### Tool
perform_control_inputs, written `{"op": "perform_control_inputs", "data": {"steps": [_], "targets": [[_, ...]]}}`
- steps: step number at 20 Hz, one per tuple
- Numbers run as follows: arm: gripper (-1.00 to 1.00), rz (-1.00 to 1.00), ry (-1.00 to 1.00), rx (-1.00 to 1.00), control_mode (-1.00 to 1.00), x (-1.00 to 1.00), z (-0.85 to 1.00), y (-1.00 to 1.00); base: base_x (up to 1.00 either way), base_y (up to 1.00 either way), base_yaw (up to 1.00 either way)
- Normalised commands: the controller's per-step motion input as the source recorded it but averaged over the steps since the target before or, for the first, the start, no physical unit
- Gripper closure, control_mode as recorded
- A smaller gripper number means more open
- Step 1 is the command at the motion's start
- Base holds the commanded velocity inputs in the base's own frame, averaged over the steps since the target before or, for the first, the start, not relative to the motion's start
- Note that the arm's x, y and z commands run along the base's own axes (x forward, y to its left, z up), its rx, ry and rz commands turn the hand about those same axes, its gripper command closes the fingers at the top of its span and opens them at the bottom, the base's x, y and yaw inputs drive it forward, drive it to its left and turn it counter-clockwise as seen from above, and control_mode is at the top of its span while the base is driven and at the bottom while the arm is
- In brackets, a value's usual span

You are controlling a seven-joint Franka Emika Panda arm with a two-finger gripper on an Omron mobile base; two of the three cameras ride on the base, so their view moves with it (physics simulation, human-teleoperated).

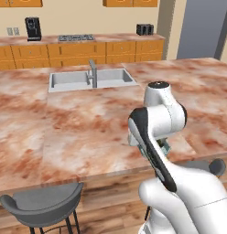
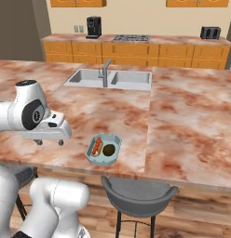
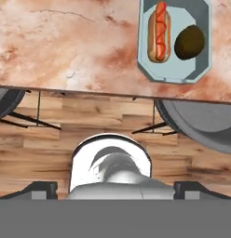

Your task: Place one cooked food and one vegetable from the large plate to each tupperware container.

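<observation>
1. 1 tupperware container (image 2: 104, 150), a pale blue-grey tub with cut corners, sits on the marble worktop (image 2: 182, 116) close to its near edge, above a grey stool (image 2: 137, 194).
2. In the right base view its long axis runs roughly from the near edge away toward the sink (image 2: 110, 79).
3. Inside it lie 1 hot dog (image 3: 159, 31) and 1 dark round food item (image 3: 189, 42), side by side; the hot dog lies along the tub's long axis.
4. The arm is folded low, its hand held over the worktop's near edge to the left of the tub and apart from it.
5. The gripper (image 3: 115, 189) has its fingers (image 3: 40, 188) spread wide, holding nothing.
6. The hand camera looks down past the edge at the wood floor (image 3: 57, 125).
</observation>
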Motion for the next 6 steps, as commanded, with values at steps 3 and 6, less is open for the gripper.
{"op": "perform_control_inputs", "data": {"steps": [3, 6], "targets": [[-1.00, 0.11, -0.08, -0.16, -1.00, -0.92, 0.00, 1.00, 0.00, 0.00, 0.00], [-1.00, 0.11, 0.04, -0.23, -1.00, -0.34, -0.04, 1.00, 0.00, 0.00, 0.00]]}}
